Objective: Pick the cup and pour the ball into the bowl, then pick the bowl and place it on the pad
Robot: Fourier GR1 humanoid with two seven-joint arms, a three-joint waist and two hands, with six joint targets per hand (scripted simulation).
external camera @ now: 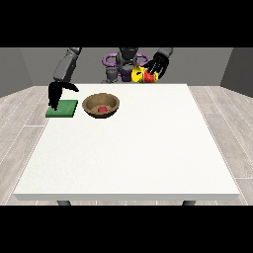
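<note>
- The hand at the view's right [159,63] is staying high in the upper right part of the frame, above the far edge of the table [148,158], and its fingers are curling around the cup [140,75].
- The cup is yellow, and it is lying tilted on its side in this hand; its long axis is running roughly from right to left in the frame, and its round mouth is pointing to the left.
- Something red is showing on the cup close to the fingers; I cannot tell what it is.
- The hand at the view's left [55,95] is hanging in the upper left of the frame with its fingers pointing down and a little apart; it is holding nothing.
- The tips of this hand are coming over the left part of the green pad [63,108]; I cannot tell if they are touching it.
- The pad is lying flat near the far left corner of the table.
- The brown bowl [101,105] is standing upright just beside the pad, on its right, with its opening facing up.
- The red ball [102,109] is resting inside the bowl, at the bottom.
</note>
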